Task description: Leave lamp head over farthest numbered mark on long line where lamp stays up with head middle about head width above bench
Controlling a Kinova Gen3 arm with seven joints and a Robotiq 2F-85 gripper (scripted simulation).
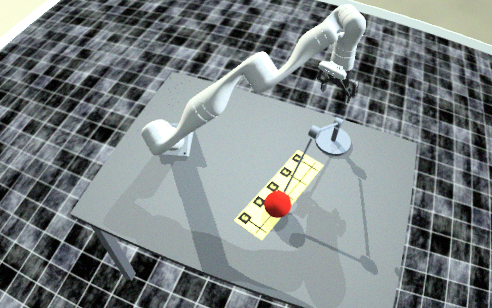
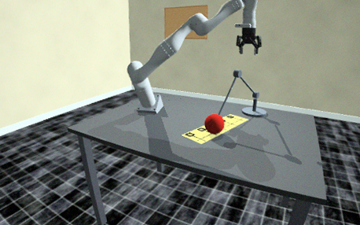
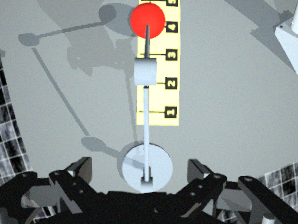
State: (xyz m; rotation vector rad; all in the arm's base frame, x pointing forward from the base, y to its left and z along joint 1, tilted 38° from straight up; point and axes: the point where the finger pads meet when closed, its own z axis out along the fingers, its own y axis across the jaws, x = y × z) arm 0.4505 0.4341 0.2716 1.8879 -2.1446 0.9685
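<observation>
The lamp's red head point(image 1: 277, 204) point(image 2: 214, 123) point(image 3: 147, 21) hangs low over the yellow strip point(image 1: 252, 230) point(image 2: 196, 139) point(image 3: 157, 120). In the wrist view it covers the long line beside number 4. Its exact height and any gap to the bench are hard to tell. The lamp's elbow point(image 1: 314, 131) point(image 2: 237, 74) point(image 3: 145, 71) stands raised between two thin rods, untouched. The round base point(image 1: 330, 145) point(image 2: 251, 112) point(image 3: 162, 167) stands beyond the number 1 end. My gripper point(image 1: 336, 94) point(image 2: 248, 53) point(image 3: 139, 169) is open and empty, high above the lamp, clear of it.
The grey table point(image 1: 390, 165) point(image 2: 175, 109) carries the arm's base point(image 1: 184, 146) point(image 2: 149, 110) at its other side. The lamp's base stands near the table's back edge. Shadows of the arm and lamp fall across the table. A wall with an orange panel is behind.
</observation>
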